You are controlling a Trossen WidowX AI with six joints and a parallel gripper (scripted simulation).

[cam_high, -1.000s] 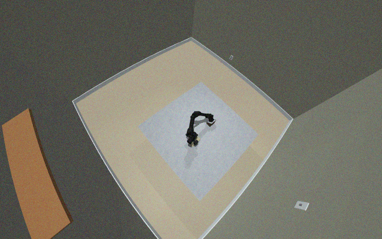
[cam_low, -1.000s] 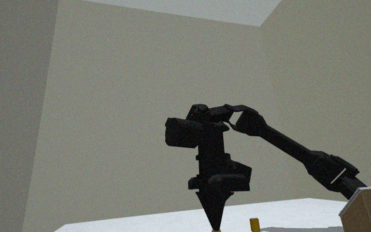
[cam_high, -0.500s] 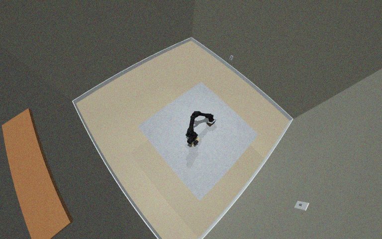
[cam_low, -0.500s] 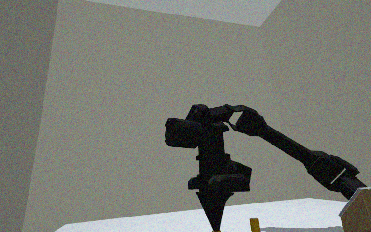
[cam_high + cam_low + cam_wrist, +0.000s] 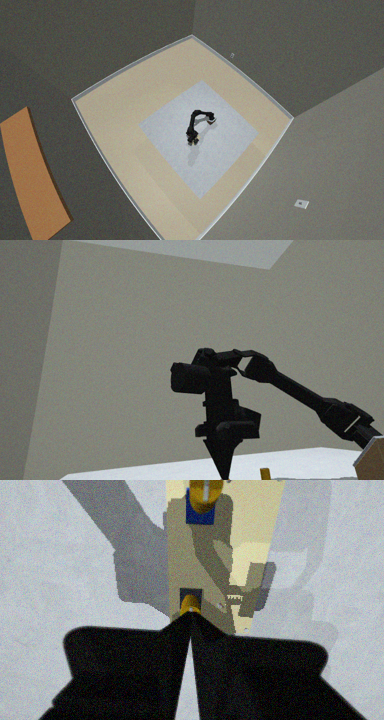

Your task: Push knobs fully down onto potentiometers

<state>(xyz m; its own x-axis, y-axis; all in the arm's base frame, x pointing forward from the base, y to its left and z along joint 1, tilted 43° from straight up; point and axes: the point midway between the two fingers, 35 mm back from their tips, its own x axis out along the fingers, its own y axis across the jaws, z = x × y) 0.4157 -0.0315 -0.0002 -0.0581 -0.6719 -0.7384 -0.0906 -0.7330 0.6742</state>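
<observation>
The cream circuit board [image 5: 255, 515] lies below my gripper, partly in its shadow. The near yellow knob [image 5: 189, 601] stands on a dark potentiometer [image 5: 183, 594]. The far yellow knob [image 5: 216, 494] [image 5: 265, 474] stands over a blue potentiometer [image 5: 192, 518]. My gripper [image 5: 191, 616] [image 5: 225, 478] is shut with nothing between the fingers, pointing straight down. Its tips are at the top of the near knob and seem to touch it. In the exterior view only a sliver of the near knob shows, lower than the far knob's top. The gaps below both knobs are hidden.
The pale table top [image 5: 226, 147] [image 5: 141, 467] bears the arm and the board. The arm [image 5: 192, 121] [image 5: 297, 390] reaches over from its base. A brown block with a pale edge [image 5: 370, 460] stands at the lower right in the exterior view.
</observation>
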